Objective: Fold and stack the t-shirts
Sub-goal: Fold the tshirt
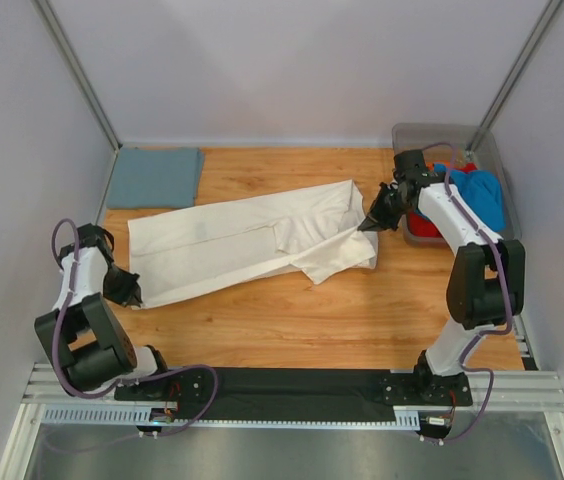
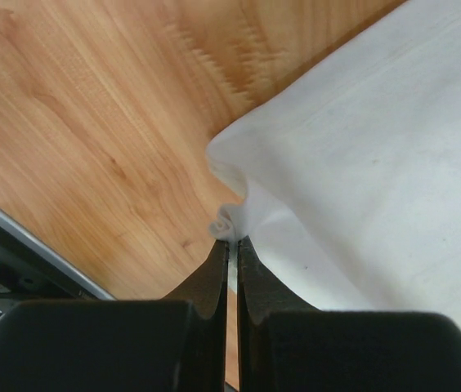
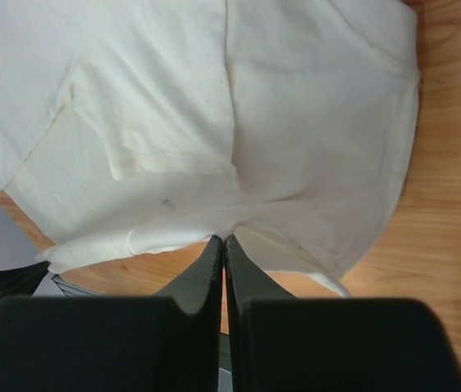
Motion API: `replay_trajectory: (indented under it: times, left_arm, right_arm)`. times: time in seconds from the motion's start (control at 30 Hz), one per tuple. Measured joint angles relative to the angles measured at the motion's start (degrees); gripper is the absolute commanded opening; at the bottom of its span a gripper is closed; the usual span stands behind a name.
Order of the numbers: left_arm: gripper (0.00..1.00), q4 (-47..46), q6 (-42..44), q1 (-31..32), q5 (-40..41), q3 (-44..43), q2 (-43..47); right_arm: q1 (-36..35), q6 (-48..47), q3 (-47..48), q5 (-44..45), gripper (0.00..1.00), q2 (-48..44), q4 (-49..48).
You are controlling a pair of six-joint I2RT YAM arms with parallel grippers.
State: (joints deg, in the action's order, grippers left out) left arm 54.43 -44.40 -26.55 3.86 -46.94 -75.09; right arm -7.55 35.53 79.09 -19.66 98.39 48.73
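A large cream-white t-shirt (image 1: 242, 240) lies partly folded lengthwise across the middle of the wooden table. My left gripper (image 1: 130, 292) is shut on its near-left corner (image 2: 229, 220), low over the table. My right gripper (image 1: 372, 222) is shut on the shirt's right end (image 3: 224, 230), which is slightly lifted and bunched. A dull grey-blue t-shirt (image 1: 154, 177) lies folded flat at the far left corner. A bright blue t-shirt (image 1: 480, 195) and an orange-red one (image 1: 424, 226) sit crumpled in the bin at the right.
A clear grey plastic bin (image 1: 417, 135) stands at the far right, just behind my right arm. Grey walls close in the left, back and right sides. A metal rail (image 1: 292, 392) runs along the near edge.
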Motion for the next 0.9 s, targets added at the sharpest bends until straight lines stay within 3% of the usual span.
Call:
replay_trajectory:
  times: [0.63,0.9]
  left_arm:
    - [0.00,-1.40,0.46,1.51,-1.64,-13.25,-13.11]
    - [0.00,-1.44,0.48,2.45,-2.19,-18.27,-18.84]
  right_arm:
    - [0.55,-1.14,21.53,-2.99,0.00,17.27,4.24]
    - [0.74,-1.14,26.21,-3.50,0.00,21.20,5.01]
